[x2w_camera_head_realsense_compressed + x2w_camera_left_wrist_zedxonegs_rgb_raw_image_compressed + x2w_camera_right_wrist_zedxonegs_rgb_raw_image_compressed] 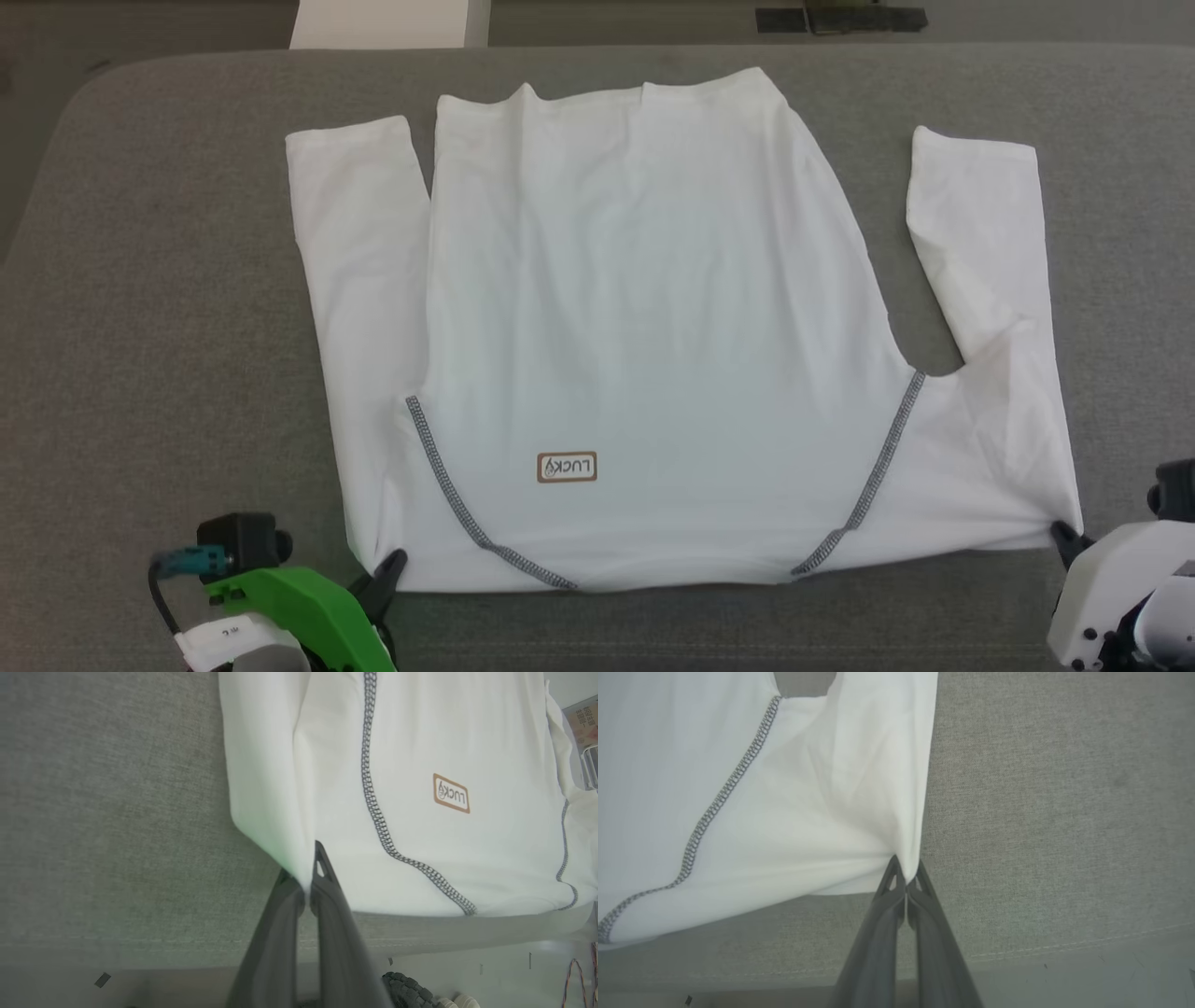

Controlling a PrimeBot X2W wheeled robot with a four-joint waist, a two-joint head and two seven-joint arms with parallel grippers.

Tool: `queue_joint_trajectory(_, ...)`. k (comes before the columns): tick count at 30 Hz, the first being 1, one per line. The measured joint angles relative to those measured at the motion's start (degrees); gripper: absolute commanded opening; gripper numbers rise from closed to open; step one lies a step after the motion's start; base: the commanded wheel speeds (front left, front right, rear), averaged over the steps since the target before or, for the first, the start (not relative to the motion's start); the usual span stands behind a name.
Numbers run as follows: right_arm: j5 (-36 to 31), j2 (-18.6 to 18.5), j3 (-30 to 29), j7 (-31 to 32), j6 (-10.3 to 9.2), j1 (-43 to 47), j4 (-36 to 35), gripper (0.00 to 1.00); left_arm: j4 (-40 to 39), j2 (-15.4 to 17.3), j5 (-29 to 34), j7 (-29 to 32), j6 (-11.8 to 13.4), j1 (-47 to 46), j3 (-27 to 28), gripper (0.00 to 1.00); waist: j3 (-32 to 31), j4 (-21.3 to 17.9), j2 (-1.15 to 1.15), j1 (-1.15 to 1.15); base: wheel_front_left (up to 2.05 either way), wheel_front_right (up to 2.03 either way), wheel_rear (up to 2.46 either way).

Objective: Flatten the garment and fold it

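Shirt point(653, 308): spread flat on the grey table point(187, 280), one sleeve at each side.
Left hand point(387, 565): fingers pressed together, pinching the shirt's near left corner.
Right hand point(1064, 534): fingers pressed together, pinching the near right corner.
Label point(567, 467): brown-edged patch beside the left grey seam.

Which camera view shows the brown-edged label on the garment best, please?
The left wrist view: the label is largest there, its brown border and letters sharp, beside a grey seam. The head view has it small and upside down near the garment's near edge. The right wrist view looks at the garment's opposite corner.
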Motion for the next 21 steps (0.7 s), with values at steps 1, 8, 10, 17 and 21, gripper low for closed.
queue_joint_trajectory(1,0.3,0.1,0.0,-0.7,-0.01,0.3,1.0,0.0,0.5,0.0,0.1,-0.3,0.0,0.3,-0.2,0.0,-0.3,0.0,0.0,0.0,0.0,0.0,0.0)
queue_joint_trajectory(8,2.7,0.0,1.4,-6.5,-0.01,0.5,7.8,0.0,3.0,-1.8,0.6,-4.3,-0.5,0.3,-0.8,0.0,-1.6,0.0,0.0,0.0,0.0,0.0,0.0)
queue_joint_trajectory(10,3.1,0.0,1.8,-8.0,-0.02,0.3,8.2,0.0,2.9,-2.3,0.8,-6.3,-1.2,0.2,-0.6,0.0,-1.8,-0.1,0.0,0.0,0.0,0.0,0.0)
queue_joint_trajectory(17,2.6,-0.1,2.4,-10.8,-0.02,-4.0,-0.4,0.0,-3.0,-3.1,0.4,-10.7,-4.3,-4.1,2.0,0.0,-3.6,0.0,0.0,0.0,0.0,0.0,0.0)
queue_joint_trajectory(21,0.7,-3.2,3.8,-8.4,-0.02,-9.8,-7.7,0.0,-7.9,-1.5,0.1,-8.8,-4.8,-9.8,2.8,0.0,-4.5,0.0,0.0,0.0,0.0,0.0,0.0)
